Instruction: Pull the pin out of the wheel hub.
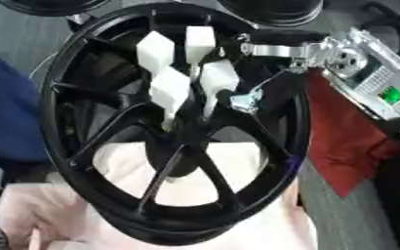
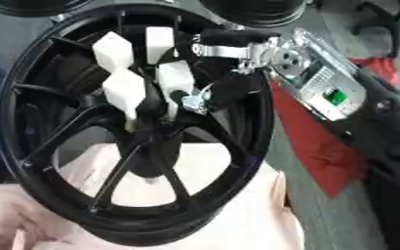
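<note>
Right hand (image 1: 171,90), black-fingered, comes in over the right side of the rim on my right arm and points left above the spokes toward the white-headed pins. I cannot tell whether it is closed on anything. Its fingertips are at the right-hand white pins, whose stems show at the hub. Left hand shows in neither view.

Pin: I can pick it out as a separate part. If it is still seated, it is at the hub, left of the hand, its white head in plain view. A small silver-blue piece (image 1: 247,100) sits at the hand's left end, on the lower fingertip. I read it as part of the hand, but I'm not sure.

Progress, my judgement: the reach to the pins looks done. The pull itself is not confirmed, and no pin shows clear of the hub.

Room: black spokes (image 1: 110,132) fan out below the hand, so the free way out is back along the reach, up and toward the silver wrist housing (image 1: 363,73). The wheel rim (image 1: 60,146) passes under the hand. Below the hand, a pale pink cloth (image 1: 237,215) lies under the wheel. A red cloth (image 1: 344,146) lies to the hand's right, outside the rim. Blue fabric (image 1: 7,107) is to its left.
</note>
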Controlling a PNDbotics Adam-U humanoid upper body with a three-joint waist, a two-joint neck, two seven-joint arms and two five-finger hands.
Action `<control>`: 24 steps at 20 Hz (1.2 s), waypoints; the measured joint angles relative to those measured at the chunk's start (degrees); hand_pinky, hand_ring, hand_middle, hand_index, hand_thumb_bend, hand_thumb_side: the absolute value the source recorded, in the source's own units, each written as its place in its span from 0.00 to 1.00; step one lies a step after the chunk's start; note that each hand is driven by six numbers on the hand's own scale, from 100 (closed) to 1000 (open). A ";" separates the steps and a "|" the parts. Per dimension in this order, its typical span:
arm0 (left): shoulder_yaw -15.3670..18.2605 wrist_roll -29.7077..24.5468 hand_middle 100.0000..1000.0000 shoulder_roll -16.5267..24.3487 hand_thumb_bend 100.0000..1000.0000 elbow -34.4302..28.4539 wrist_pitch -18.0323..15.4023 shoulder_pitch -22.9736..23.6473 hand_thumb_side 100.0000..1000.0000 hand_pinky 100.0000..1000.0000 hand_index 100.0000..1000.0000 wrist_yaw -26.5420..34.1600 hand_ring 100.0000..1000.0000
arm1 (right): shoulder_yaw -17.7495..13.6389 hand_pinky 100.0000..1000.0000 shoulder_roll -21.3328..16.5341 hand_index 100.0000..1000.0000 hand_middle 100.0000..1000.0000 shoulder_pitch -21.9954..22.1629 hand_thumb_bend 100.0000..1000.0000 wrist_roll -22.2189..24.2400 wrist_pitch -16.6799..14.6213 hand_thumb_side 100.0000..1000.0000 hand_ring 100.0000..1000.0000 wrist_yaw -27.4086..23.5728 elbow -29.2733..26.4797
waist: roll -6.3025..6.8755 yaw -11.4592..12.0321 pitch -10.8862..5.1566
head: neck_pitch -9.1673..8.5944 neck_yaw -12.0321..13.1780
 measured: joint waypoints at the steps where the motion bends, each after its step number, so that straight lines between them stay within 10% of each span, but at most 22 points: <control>1: 0.00 -0.01 0.50 0.00 0.69 0.00 0.01 0.00 0.39 0.69 0.71 0.00 0.45 | 0.00 0.82 0.00 0.89 0.74 0.02 0.07 0.01 -0.07 0.36 0.84 0.00 0.00 | 0.00 -0.01 0.06 | 0.00 0.00; 18: -0.01 0.09 0.50 -0.02 0.69 -0.03 0.17 -0.01 0.39 0.69 0.71 0.00 0.45 | -0.39 0.73 0.00 0.68 0.55 0.45 0.00 -4.06 2.29 0.33 0.73 -4.45 0.01 | 0.06 -0.02 0.35 | 0.00 -0.97; 19: -0.01 0.10 0.50 -0.03 0.69 -0.03 0.17 -0.01 0.39 0.69 0.71 0.00 0.45 | -0.39 0.69 0.00 0.53 0.42 0.45 0.00 -4.21 2.36 0.37 0.64 -4.63 0.01 | 0.06 -0.02 0.35 | 0.00 -0.98; 24: 0.00 0.24 0.50 -0.03 0.69 -0.03 0.29 -0.01 0.39 0.69 0.71 0.00 0.45 | -0.83 0.65 -0.20 0.43 0.35 0.42 0.00 -5.49 1.74 0.44 0.57 -6.88 0.01 | 0.10 0.04 0.35 | 0.00 -1.38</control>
